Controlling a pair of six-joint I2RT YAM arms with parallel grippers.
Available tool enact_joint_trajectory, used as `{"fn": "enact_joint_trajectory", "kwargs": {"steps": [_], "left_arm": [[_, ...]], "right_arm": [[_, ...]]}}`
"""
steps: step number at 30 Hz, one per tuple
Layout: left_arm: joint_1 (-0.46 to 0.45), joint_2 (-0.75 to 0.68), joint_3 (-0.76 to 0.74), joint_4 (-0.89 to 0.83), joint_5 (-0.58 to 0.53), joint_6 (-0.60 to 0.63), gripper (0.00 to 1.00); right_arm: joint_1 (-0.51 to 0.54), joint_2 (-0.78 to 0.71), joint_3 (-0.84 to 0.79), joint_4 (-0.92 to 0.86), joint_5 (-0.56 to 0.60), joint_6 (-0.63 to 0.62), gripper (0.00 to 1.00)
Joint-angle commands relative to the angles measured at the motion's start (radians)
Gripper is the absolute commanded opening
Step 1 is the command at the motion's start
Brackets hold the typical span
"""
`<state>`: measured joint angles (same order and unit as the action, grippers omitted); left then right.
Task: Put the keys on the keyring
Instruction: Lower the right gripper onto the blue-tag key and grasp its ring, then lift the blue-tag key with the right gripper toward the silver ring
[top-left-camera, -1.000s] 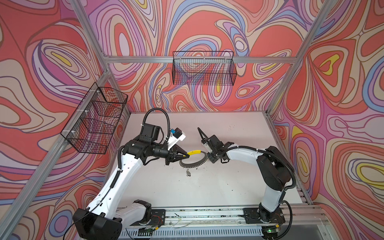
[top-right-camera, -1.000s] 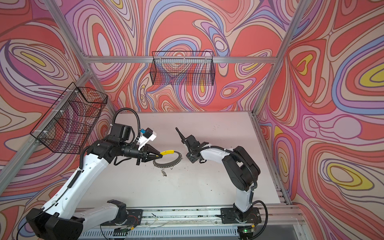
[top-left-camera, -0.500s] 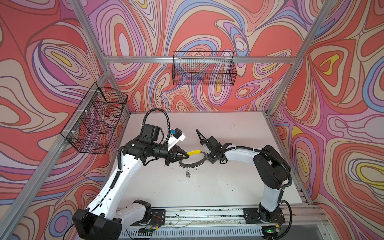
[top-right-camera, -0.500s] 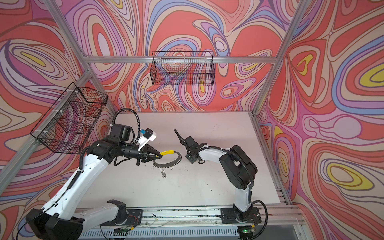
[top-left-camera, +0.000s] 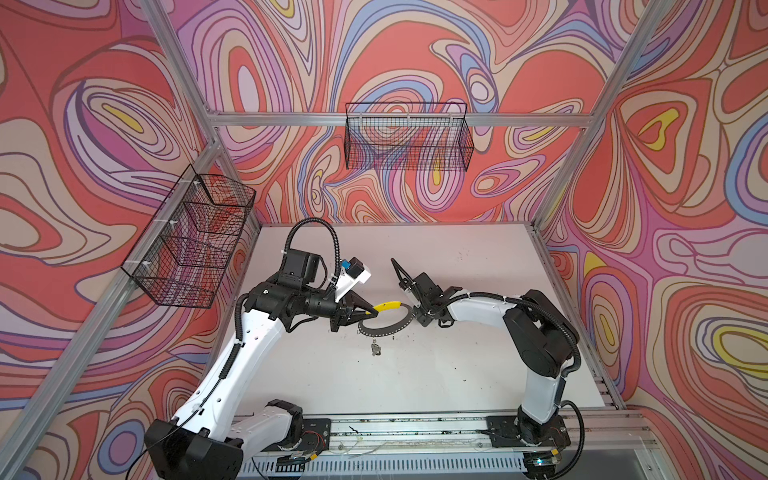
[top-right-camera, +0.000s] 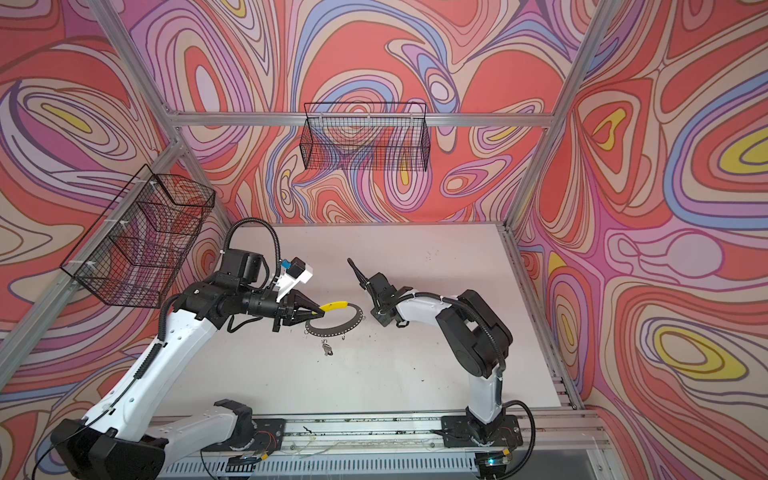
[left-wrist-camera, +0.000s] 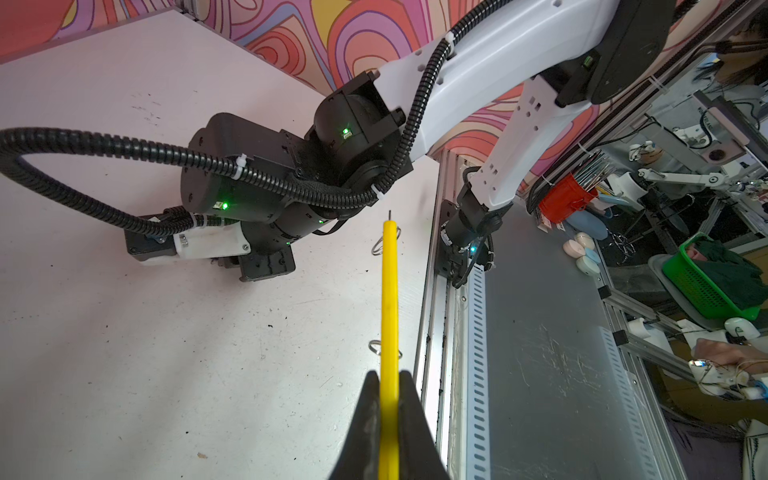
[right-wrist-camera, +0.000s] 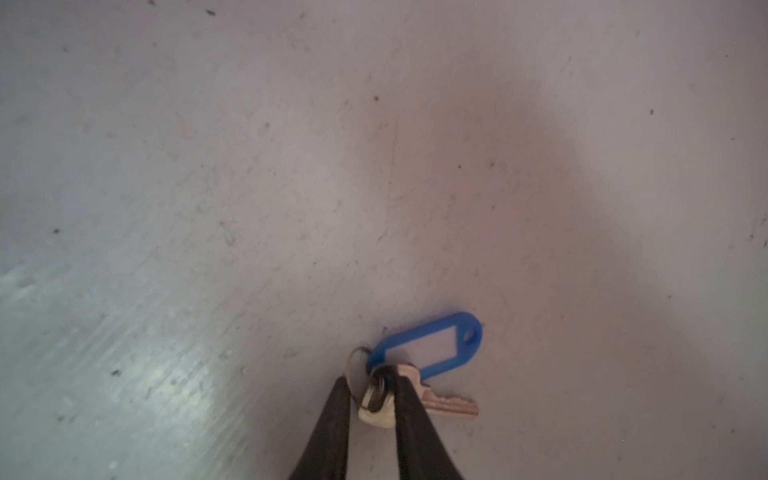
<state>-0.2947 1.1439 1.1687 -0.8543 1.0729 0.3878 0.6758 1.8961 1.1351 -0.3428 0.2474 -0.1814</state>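
Observation:
The keyring (top-left-camera: 386, 331) (top-right-camera: 336, 330) is a dark perforated hoop with a yellow segment (left-wrist-camera: 390, 299), held well above the table's middle. My left gripper (top-left-camera: 374, 311) (top-right-camera: 319, 310) (left-wrist-camera: 390, 376) is shut on that yellow segment. A small key (top-left-camera: 376, 349) (top-right-camera: 327, 348) dangles below the hoop's near edge. My right gripper (right-wrist-camera: 372, 382) points down at the table right of the hoop. Its two fingers press on the head and split ring of the key with the blue tag (right-wrist-camera: 432, 347), which lies on the table. In both top views the right wrist hides this key.
Two black wire baskets hang on the walls, one at the back (top-left-camera: 407, 141) and one on the left (top-left-camera: 191, 241). Small wire rings (left-wrist-camera: 380, 247) hang from the hoop. An aluminium rail (top-left-camera: 415, 428) runs along the white table's (top-left-camera: 457, 374) front edge.
The right gripper's jaws have closed in on the key with the blue tag and its wrist has edged slightly left. The left arm and the keyring have not moved.

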Motion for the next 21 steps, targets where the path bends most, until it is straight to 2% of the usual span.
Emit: {"fn": "enact_joint_trajectory", "kwargs": {"steps": [1, 4, 13, 18, 21], "left_arm": [[-0.001, -0.021, -0.012, 0.021, 0.006, -0.001, 0.0], [-0.001, -0.025, -0.014, 0.021, -0.001, -0.007, 0.0], [-0.001, -0.034, -0.015, 0.023, -0.008, -0.027, 0.0], [-0.001, -0.044, -0.019, 0.025, -0.023, -0.035, 0.0], [-0.001, -0.051, -0.019, 0.026, -0.025, -0.034, 0.0]], "right_arm": [[0.005, 0.028, 0.015, 0.021, 0.016, -0.016, 0.12], [0.005, 0.034, 0.024, 0.022, 0.012, -0.016, 0.01], [-0.001, 0.004, 0.026, 0.009, -0.077, 0.003, 0.0], [-0.031, -0.018, 0.052, -0.064, -0.181, 0.033, 0.0], [-0.042, -0.036, 0.056, -0.114, -0.203, 0.05, 0.0]]}}
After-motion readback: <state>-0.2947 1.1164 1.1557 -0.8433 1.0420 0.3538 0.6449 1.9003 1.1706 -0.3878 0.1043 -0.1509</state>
